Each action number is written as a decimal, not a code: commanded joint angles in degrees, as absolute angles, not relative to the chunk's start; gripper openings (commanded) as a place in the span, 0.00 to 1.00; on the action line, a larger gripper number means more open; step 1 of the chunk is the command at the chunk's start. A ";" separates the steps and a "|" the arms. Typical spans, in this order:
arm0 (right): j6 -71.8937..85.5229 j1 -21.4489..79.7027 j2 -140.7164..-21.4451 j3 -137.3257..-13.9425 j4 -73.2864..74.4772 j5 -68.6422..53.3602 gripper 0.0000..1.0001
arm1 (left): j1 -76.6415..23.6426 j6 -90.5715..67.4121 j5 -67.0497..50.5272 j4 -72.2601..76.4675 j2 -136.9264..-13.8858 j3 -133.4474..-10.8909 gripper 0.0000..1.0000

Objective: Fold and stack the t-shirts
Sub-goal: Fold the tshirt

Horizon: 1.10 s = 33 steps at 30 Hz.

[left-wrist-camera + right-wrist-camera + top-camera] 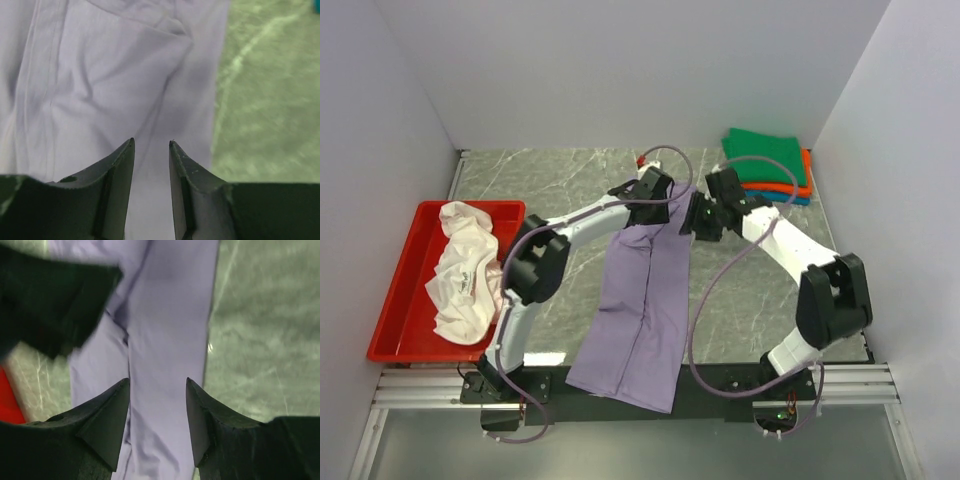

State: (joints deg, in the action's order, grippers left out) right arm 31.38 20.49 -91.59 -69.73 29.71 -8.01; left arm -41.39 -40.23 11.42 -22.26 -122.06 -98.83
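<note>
At the middle of the desk (745, 310), our left gripper (151, 141) and right gripper (157, 380) hang over the far end of the purple shirt (640, 310). We see both with jaws apart, clamping nothing.

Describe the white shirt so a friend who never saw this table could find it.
Look to the left edge of the grey marbled table, where a shallow red tray lies. The white shirt sits crumpled inside it. It is the only bunched-up one: the lavender shirt lies stretched out mid-table and the others are folded in a far-right stack.
</note>
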 commanded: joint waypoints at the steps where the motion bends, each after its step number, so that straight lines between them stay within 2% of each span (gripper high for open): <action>1: 33.31 20.56 -82.46 -63.58 24.70 -7.13 0.56 | -40.69 -36.21 14.85 -27.59 -127.59 -105.63 0.39; 11: 33.22 20.92 -63.74 -47.38 23.47 -8.69 0.56 | -34.82 -40.69 13.63 -36.03 -143.16 -121.45 0.38; 17: 29.98 20.83 -58.36 -44.47 26.54 -8.44 0.56 | -27.87 -44.12 3.11 -32.02 -148.36 -128.23 0.41; 21: 27.95 20.92 -58.09 -43.95 27.07 -8.35 0.56 | -22.95 -45.79 -4.98 -25.33 -149.67 -130.50 0.53; 27: 27.33 20.92 -59.41 -43.24 26.81 -10.10 0.56 | -21.18 -46.05 -12.12 -18.99 -150.56 -133.42 0.70; 33: 28.30 20.83 -57.75 -42.80 28.21 -10.46 0.56 | -20.30 -44.21 -19.59 -11.52 -144.77 -131.66 0.80</action>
